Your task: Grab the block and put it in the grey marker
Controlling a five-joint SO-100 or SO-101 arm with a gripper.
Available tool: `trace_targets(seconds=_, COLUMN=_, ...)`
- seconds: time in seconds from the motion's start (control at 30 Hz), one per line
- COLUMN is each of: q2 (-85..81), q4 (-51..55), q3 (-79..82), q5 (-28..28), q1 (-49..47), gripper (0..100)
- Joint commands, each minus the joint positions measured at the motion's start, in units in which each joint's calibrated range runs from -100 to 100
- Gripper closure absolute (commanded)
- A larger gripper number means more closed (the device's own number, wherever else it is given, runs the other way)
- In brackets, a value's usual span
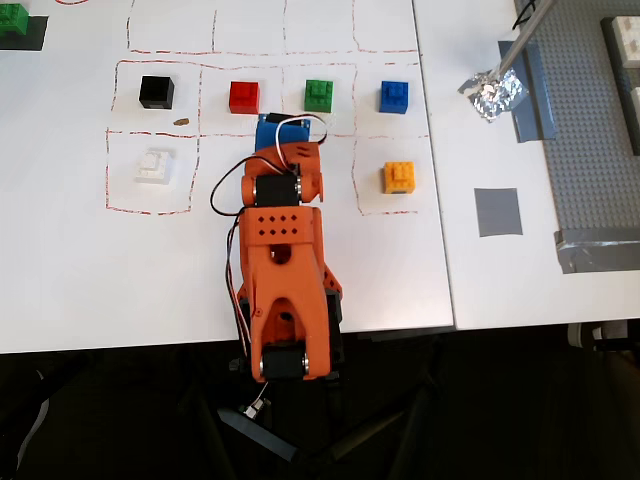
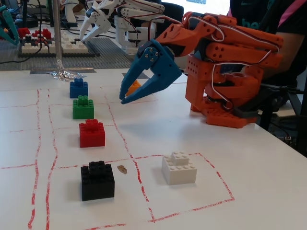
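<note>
Nothing of the task looks done yet — the hand (image 2: 125, 94) hangs empty with fingers shut, while the block (image 1: 400, 177) sits untouched in its red-outlined cell, well apart from the grey marker (image 1: 497, 212) on the surface (image 1: 150, 270).

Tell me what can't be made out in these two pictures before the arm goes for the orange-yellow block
- Block: in the fixed view, mostly hidden behind the blue tool; only a sliver shows.
- Grey marker: seen whole only in the overhead view; partly hidden in the fixed view.
- Tool in the overhead view: largely covered by the arm, so its jaw gap is unreadable there.
- Green brick: cut by the top-left edge of the overhead view.
</note>
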Motion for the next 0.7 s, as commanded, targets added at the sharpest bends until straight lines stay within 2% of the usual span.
trace_targets(seconds=0.0, q2=3.6, q4=0.9, q3=-7.1, q5=-0.1, q1=2.2, gripper=100)
trace_targets(seconds=0.33, q2=23.5, q4=9.6, q3=-30.7, q5=-0.8, q1=6.9, gripper=100)
trace_targets(seconds=0.67, q2=44.4, q4=22.8, q3=-56.7, q5=-3.4, q1=10.2, gripper=100)
